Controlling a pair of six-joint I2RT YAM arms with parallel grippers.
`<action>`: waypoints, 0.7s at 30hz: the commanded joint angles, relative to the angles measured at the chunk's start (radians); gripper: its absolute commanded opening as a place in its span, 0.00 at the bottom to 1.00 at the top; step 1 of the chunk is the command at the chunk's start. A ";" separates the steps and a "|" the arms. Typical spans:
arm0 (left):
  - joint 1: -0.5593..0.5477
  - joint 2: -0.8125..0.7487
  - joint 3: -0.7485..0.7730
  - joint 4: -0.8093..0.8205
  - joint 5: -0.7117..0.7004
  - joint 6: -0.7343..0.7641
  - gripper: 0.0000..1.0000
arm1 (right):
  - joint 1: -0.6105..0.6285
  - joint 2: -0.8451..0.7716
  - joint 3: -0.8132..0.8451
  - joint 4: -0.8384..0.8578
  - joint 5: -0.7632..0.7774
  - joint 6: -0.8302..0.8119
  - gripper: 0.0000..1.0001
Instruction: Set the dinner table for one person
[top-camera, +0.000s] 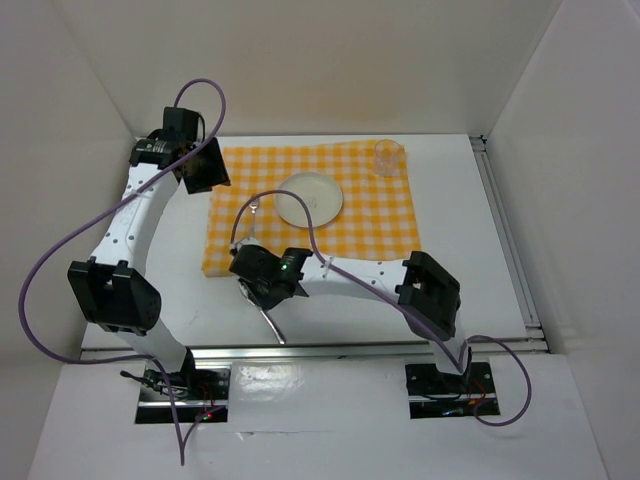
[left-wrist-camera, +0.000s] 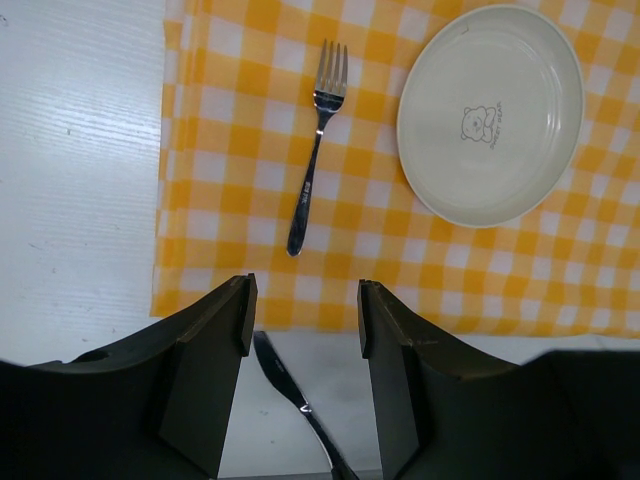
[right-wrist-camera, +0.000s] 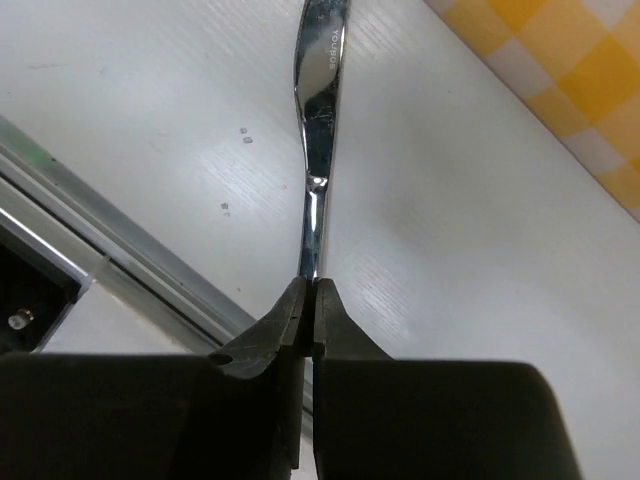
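Observation:
My right gripper (right-wrist-camera: 308, 285) is shut and empty above a steel knife (right-wrist-camera: 318, 150). The knife lies on the white dinner table (top-camera: 460, 230), just off the near edge of the yellow-and-white checked cloth (top-camera: 370, 225). In the top view the right gripper (top-camera: 258, 290) hides part of the knife (top-camera: 272, 325), whose handle pokes out toward the rail. A fork (left-wrist-camera: 316, 150) lies on the cloth left of a cream plate (left-wrist-camera: 490, 110). A clear glass (top-camera: 388, 157) stands at the cloth's far right corner. My left gripper (left-wrist-camera: 304, 300) hangs open and empty over the cloth's far left corner.
An aluminium rail (top-camera: 400, 347) runs along the table's near edge, close behind the knife handle. Purple cables (top-camera: 60, 250) loop off both arms. White walls close in the table on three sides. The right arm's elbow (top-camera: 430, 290) lies low over the near right table.

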 joint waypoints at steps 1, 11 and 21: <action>0.001 -0.041 -0.004 0.030 0.021 -0.022 0.62 | 0.007 -0.071 -0.002 -0.050 0.021 -0.015 0.00; 0.001 -0.041 -0.053 0.048 0.019 -0.041 0.60 | -0.006 -0.013 -0.059 0.019 -0.113 -0.038 0.55; 0.001 -0.061 -0.096 0.057 0.028 -0.041 0.60 | -0.006 0.094 -0.035 0.075 -0.153 -0.067 0.61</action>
